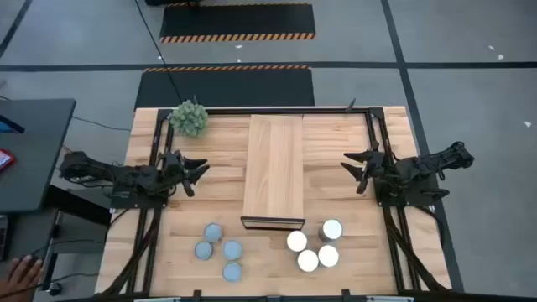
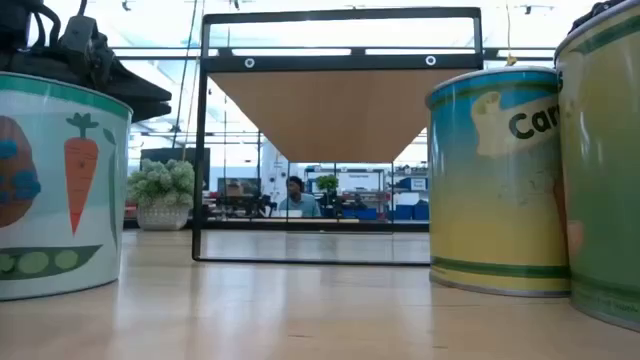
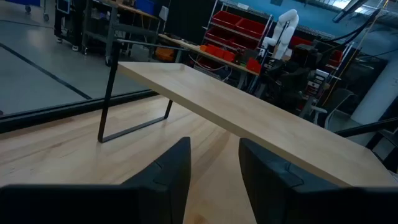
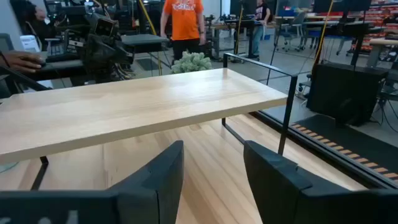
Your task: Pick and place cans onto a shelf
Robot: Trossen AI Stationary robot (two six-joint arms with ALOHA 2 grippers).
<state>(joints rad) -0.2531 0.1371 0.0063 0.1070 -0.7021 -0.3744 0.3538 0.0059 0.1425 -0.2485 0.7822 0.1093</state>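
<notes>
While both arms wait: nothing held.
Left end effector [image 1: 195,172]: open, beside shelf [image 1: 273,168].
Right end effector [image 1: 357,169]: open, opposite side.
Cans [image 1: 220,250]: eight, on counter [image 1: 352,210].

Bare shelf [image 1: 273,164] top, unobstructed above

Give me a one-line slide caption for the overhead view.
Eight cans wait before the bare shelf, left gripper and right gripper open either side.

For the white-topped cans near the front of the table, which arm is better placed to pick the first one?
Probably the right. The white-topped cans sit on the right gripper's side of the shelf, while the left gripper is nearer the blue-grey-topped cans. Both grippers are open and empty.
</notes>
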